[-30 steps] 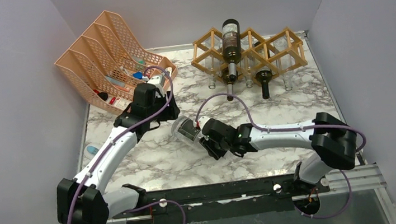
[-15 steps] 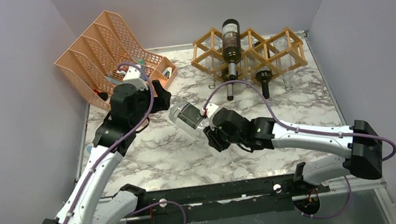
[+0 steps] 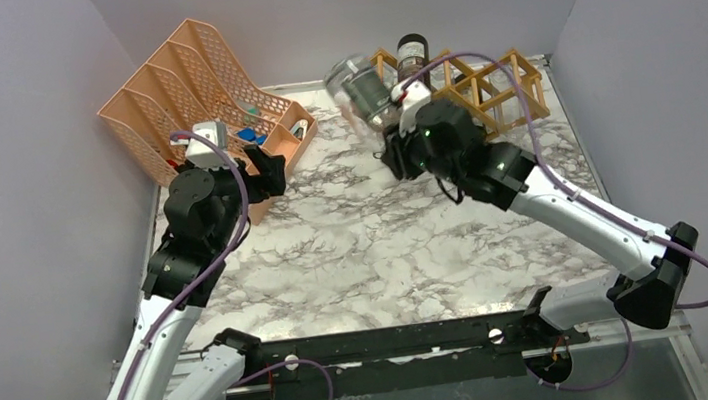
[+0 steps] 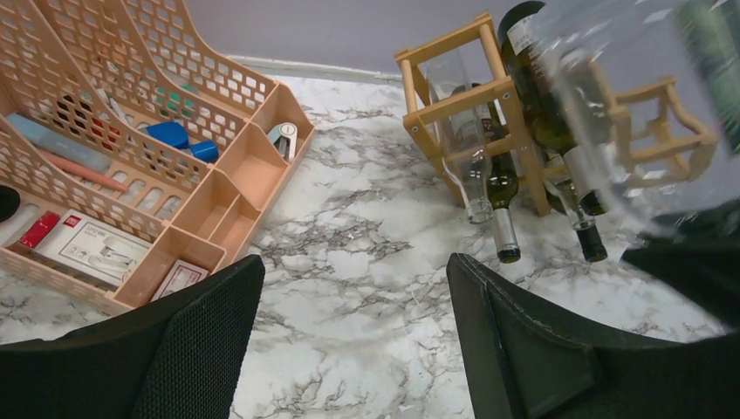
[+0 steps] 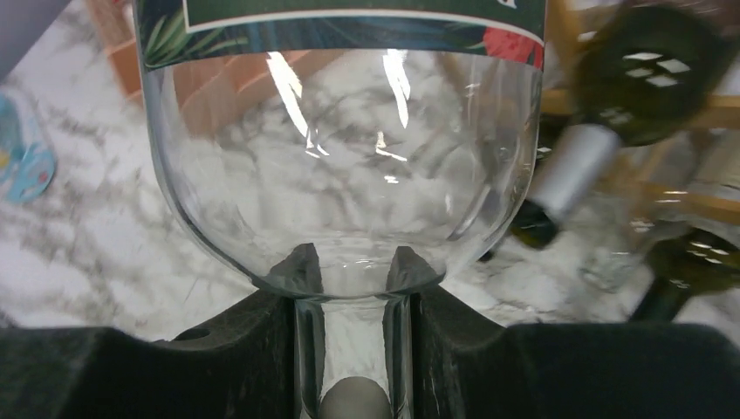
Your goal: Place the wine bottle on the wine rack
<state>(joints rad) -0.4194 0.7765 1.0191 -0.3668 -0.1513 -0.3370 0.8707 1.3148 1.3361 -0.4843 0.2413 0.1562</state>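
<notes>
The wine bottle (image 3: 362, 88), clear glass with a green leaf-print label, is off the bench and tilted, base uppermost, at the left end of the wine rack (image 3: 508, 82). It is just beside a dark bottle (image 3: 411, 53) lying in the rack. Whether it touches the rack cannot be told.

The bench (image 3: 357, 260) has a white marble pattern with grey veins. Plain pale walls (image 3: 22, 147) enclose it on three sides.

The right wrist view shows the grip. The neck of the wine bottle (image 5: 349, 175) runs down between the right jaws, which are clenched on it just below the shoulder.

The left wrist view shows the stored bottles' necks pointing down out of the wine rack (image 4: 454, 96).

The left jaws are spread apart and grasp nothing. They hang over the bench beside the peach mesh file organizer (image 3: 185, 78).
</notes>
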